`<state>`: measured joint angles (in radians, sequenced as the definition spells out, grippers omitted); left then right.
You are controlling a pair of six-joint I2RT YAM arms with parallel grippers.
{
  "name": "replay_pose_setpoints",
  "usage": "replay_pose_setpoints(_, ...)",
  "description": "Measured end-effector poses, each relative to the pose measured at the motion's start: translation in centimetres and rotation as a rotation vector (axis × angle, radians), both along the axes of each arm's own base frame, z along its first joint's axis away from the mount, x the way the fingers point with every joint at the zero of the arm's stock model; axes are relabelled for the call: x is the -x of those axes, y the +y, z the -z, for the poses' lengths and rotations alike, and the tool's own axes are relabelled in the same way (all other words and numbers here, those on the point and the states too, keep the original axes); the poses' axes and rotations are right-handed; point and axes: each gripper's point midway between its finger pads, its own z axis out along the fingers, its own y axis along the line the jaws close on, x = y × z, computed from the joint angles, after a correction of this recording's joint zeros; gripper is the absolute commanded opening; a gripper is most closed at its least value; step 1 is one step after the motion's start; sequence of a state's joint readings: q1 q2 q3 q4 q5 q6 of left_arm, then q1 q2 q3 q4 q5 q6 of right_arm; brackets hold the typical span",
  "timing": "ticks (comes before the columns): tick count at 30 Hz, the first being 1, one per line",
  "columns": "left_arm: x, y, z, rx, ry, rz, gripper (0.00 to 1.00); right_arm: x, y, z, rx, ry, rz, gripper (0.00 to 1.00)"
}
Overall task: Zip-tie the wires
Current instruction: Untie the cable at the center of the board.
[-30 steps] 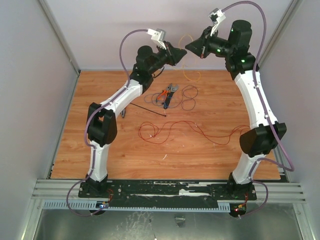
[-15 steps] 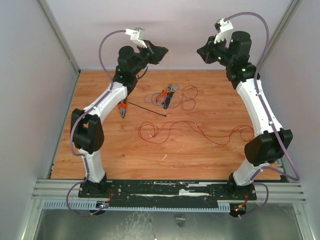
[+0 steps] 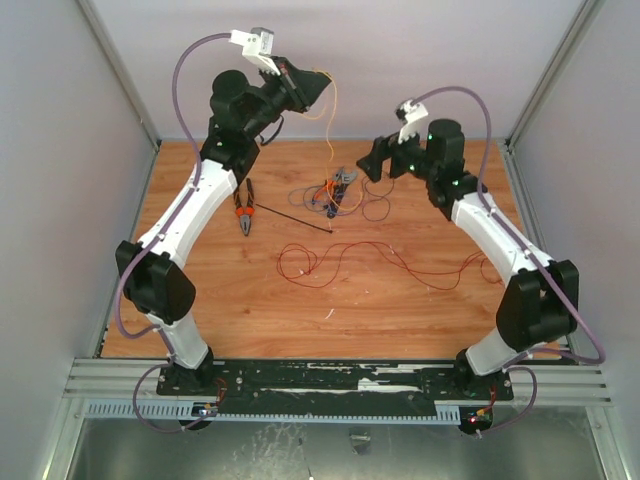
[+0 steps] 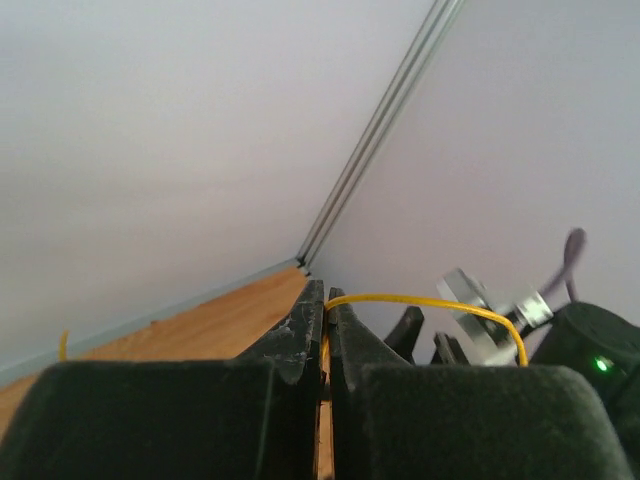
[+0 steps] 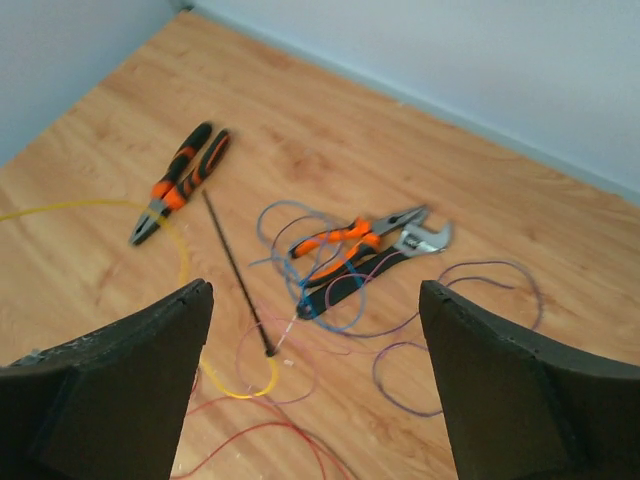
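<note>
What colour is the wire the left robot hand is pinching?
Yellow. The left wrist view shows the wire best, clamped in the left gripper.

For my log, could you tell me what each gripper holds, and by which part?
The left gripper pinches the yellow wire partway along its raised stretch; the right gripper, open, holds nothing.

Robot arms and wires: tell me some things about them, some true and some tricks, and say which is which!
1. The left gripper is shut on a yellow wire. True.
2. The right gripper holds the zip tie. False: it is open and empty, and the zip tie lies on the table.
3. Orange-handled pliers lie beside the zip tie. True.
4. The red wire hangs in the air. False: it lies on the table.
</note>
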<state>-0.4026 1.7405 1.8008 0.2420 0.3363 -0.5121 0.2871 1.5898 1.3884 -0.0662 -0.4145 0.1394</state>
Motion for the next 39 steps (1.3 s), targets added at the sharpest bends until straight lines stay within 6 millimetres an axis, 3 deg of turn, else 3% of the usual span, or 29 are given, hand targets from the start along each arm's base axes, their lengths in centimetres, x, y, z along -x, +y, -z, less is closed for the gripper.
replay_pose_setpoints(4,-0.3,0.0,1.5,-0.025,0.053,-0.004,0.00,2.8,2.3,1.6,0.013,-0.022,-0.102,0.89)
replay_pose_setpoints(9,-0.3,0.0,1.8,-0.031,0.069,-0.004,0.00,3.4,5.8,3.5,0.046,-0.036,-0.194,0.90)
replay_pose_setpoints(15,-0.3,-0.1,2.1,-0.036,0.079,-0.004,0.00,0.9,11.2,5.9,0.085,-0.034,-0.265,0.91)
replay_pose_setpoints(20,-0.2,0.0,2.2,-0.043,0.094,-0.006,0.00,-2.1,13.5,7.3,0.095,-0.034,-0.271,0.88)
replay_pose_setpoints(23,-0.1,0.2,1.6,-0.042,0.085,-0.011,0.00,-3.7,14.1,8.8,0.108,-0.016,-0.253,0.79)
replay_pose_setpoints(27,0.7,0.8,0.4,-0.040,0.072,-0.025,0.00,-5.4,14.0,10.9,0.135,0.011,-0.201,0.45)
replay_pose_setpoints(29,1.5,1.6,-0.7,-0.037,0.062,-0.038,0.00,-6.0,13.6,11.8,0.145,0.029,-0.166,0.38)
replay_pose_setpoints(35,4.4,6.4,-5.8,0.005,-0.031,-0.112,0.00,-7.0,12.2,12.2,0.144,0.057,-0.090,0.16)
replay_pose_setpoints(39,6.5,9.8,-7.8,0.023,-0.079,-0.171,0.00,-8.2,10.3,12.4,0.131,0.083,-0.025,0.06)
